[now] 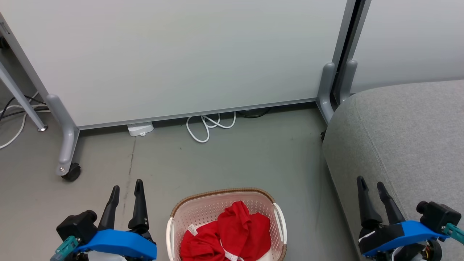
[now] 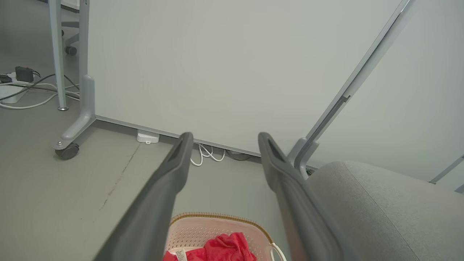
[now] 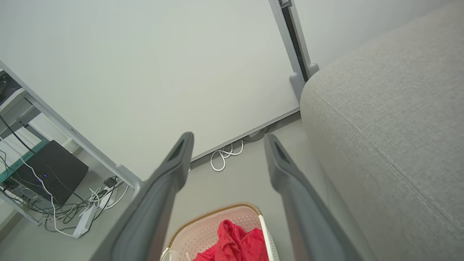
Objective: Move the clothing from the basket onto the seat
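The cream basket [image 1: 203,212] with a brown rim stands on the floor at the bottom centre of the head view, with the red clothing [image 1: 232,232] crumpled inside it, a white tag showing. The grey seat [image 1: 406,137] fills the right side. My left gripper [image 1: 127,186] is open to the left of the basket, holding nothing. Over the seat's left edge, right of the basket, my right gripper [image 1: 369,183] is open and holds nothing. In the wrist views the basket [image 2: 217,226] [image 3: 217,221], the clothing [image 2: 224,248] [image 3: 235,243] and the seat [image 2: 380,203] [image 3: 391,127] show below and beside the fingers.
A white partition panel [image 1: 174,54] on wheeled grey feet [image 1: 67,159] stands behind the basket. White cables [image 1: 208,125] and a small white box [image 1: 140,128] lie at its base. A dark box and tangled cables [image 3: 54,174] sit under a table at the far left.
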Tool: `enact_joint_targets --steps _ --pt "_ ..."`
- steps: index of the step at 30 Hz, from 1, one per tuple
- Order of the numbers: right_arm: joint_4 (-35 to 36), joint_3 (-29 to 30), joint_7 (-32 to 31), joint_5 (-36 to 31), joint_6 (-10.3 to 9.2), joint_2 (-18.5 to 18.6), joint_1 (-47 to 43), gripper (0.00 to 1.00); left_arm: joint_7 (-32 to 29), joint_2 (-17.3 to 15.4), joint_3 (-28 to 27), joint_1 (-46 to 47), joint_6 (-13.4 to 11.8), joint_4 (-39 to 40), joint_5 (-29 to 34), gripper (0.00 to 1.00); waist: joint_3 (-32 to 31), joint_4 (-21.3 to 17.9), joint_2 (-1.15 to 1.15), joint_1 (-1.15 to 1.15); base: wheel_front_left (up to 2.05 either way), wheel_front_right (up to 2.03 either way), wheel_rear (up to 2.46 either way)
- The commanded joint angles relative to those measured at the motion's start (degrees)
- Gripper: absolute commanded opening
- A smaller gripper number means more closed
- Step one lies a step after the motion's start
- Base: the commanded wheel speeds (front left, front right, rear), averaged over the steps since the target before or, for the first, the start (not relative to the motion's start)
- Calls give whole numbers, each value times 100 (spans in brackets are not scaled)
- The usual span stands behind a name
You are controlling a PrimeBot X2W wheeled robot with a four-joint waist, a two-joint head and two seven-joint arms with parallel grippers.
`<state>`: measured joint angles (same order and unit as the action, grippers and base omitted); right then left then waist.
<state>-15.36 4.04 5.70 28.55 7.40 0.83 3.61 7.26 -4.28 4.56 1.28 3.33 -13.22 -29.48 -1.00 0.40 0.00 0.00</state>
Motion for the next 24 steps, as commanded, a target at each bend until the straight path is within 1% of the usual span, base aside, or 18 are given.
enact_joint_targets --steps 1,24 --pt "52 -15 39 -132 8 49 37 100 62 -43 25 17 7 24 113 100 -2 0 0 0 0 0 0" --pt "42 9 148 -1384 11 81 -55 100 417 41 57 -48 197 -252 812 100 -56 53 0 0 0 0 0"
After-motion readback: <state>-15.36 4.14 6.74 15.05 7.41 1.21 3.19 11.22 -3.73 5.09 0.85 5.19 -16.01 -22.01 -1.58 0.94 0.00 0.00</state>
